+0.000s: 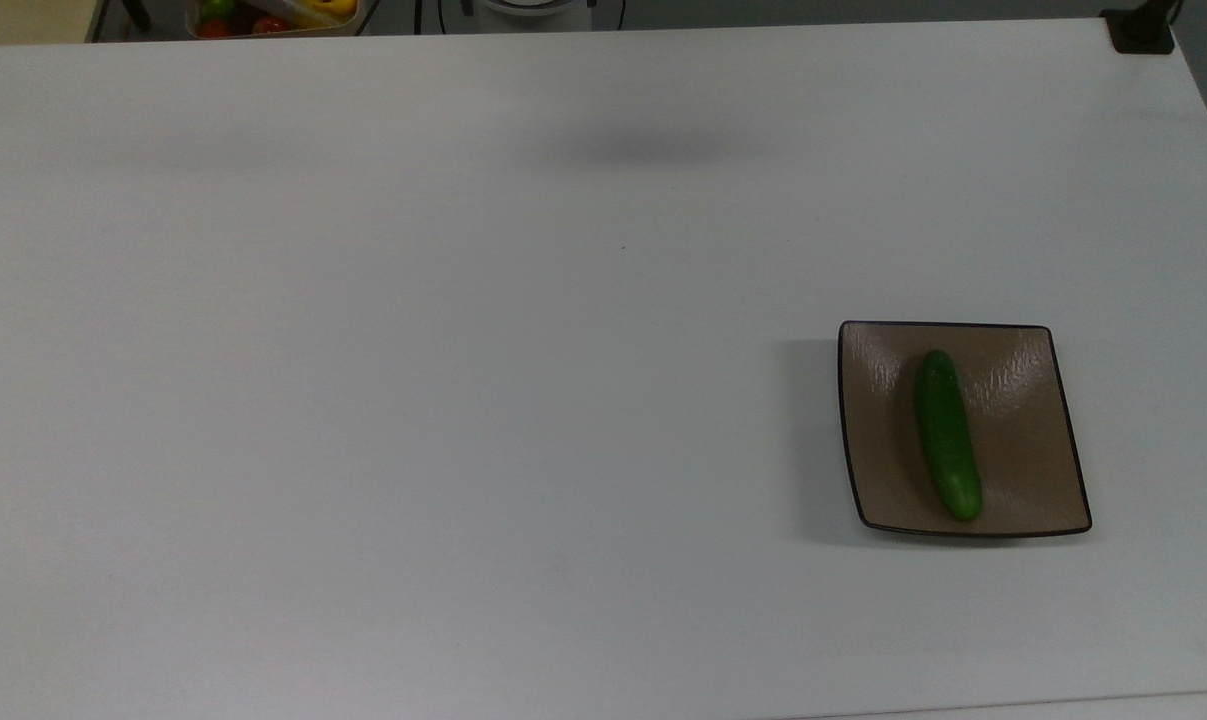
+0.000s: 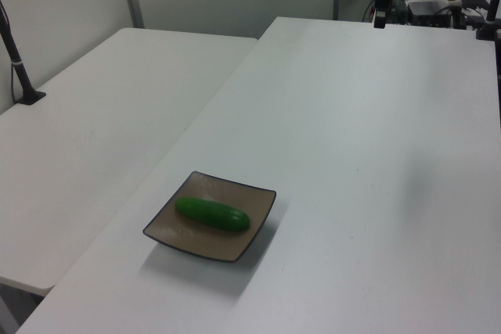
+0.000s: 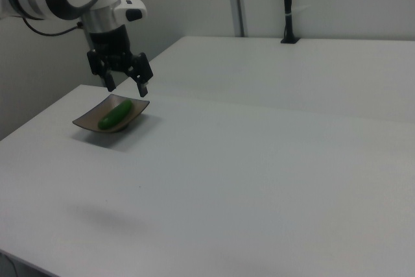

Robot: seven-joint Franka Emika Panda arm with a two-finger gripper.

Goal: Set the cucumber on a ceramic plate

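The dark-green cucumber (image 1: 948, 435) lies lengthwise on the square brown ceramic plate (image 1: 1023, 450), near the top view's right edge. In the left view the cucumber (image 2: 211, 214) rests across the plate (image 2: 196, 236) at the near left of the table. In the right view my gripper (image 3: 128, 89) hangs open with nothing between its fingers, high in the air and apart from the cucumber (image 3: 116, 115) and the plate (image 3: 91, 122). Its faint shadow falls on the table (image 1: 653, 150), far from the plate.
A bin of colourful toy produce (image 1: 273, 15) sits beyond the table's far edge in the top view. A black post base (image 1: 1143, 28) stands at the far right corner. A second white table (image 2: 94, 115) adjoins at the left view's left.
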